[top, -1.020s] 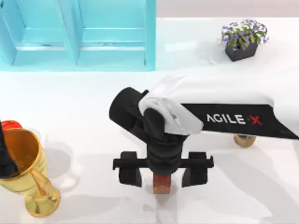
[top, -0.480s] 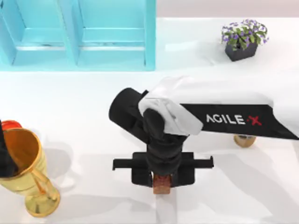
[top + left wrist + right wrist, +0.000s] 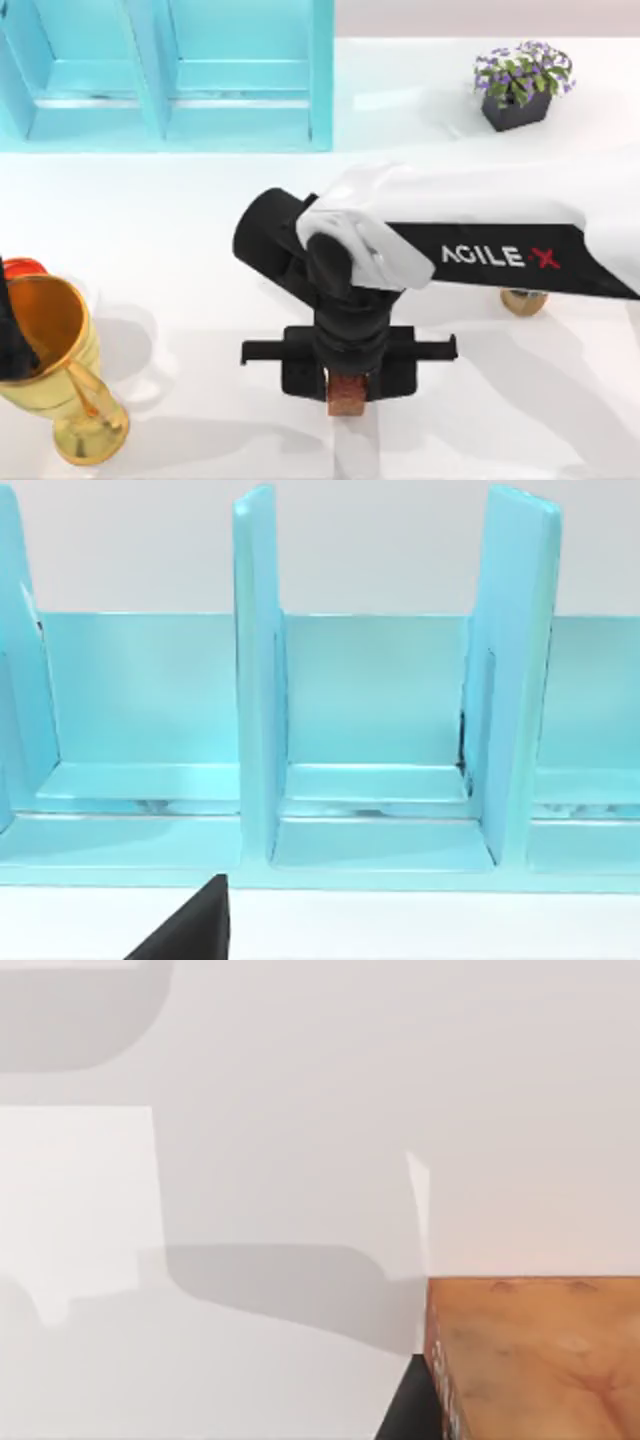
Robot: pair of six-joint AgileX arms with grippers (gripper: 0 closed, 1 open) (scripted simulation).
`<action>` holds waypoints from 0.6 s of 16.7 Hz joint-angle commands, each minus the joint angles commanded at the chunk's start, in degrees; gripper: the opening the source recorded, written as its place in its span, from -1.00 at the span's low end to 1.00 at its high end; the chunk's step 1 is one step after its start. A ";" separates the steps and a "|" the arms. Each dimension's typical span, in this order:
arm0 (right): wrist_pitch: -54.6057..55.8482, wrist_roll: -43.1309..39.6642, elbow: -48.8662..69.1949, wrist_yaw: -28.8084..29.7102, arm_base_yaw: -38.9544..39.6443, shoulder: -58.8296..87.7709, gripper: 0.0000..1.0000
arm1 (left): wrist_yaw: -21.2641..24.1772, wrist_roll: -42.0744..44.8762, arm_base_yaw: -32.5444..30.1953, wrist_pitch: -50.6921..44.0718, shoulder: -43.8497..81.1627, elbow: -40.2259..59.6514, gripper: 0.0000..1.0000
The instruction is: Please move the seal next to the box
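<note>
**Seal clamped, lift still to come**

I have my right gripper [image 3: 347,378] down at the near middle of the white table [image 3: 180,230], its two black fingers drawn in narrow against the left and right faces of the seal [image 3: 347,393]. The dark-red block stands upright on the table between them, its lower part poking out toward the near edge from under the wrist. In the right wrist view the seal [image 3: 530,1355] sits close to the lens, orange-tan and mottled, with a black finger [image 3: 410,1405] pressed to its side.

My left arm is parked at the far left edge, near the golden goblet [image 3: 60,370]; I cannot tell how its claw stands. Its wrist camera looks straight at the turquoise box [image 3: 380,730], an open, partitioned thing standing at the far left of the table [image 3: 170,75].

As I judge it, the grasp step is done and transport has not begun. The next move calls for a straight lift, then a carry toward the far left, setting the seal down on bare table just beside the box's open front. The potted plant [image 3: 520,82] at the far right is well out of the way, as is the goblet unless I swing wide.
</note>
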 joint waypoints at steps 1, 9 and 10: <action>0.01 0.03 0.00 0.03 -0.16 -0.10 -1.00 | 0.00 0.00 0.00 0.00 0.00 0.00 1.00; -9.59 -0.07 6.11 0.00 -0.21 -3.51 -1.00 | 0.00 0.00 0.00 0.00 0.00 0.00 1.00; -9.96 -0.08 6.38 0.00 -0.22 -3.69 -1.00 | 0.00 0.00 0.00 0.00 0.00 0.00 1.00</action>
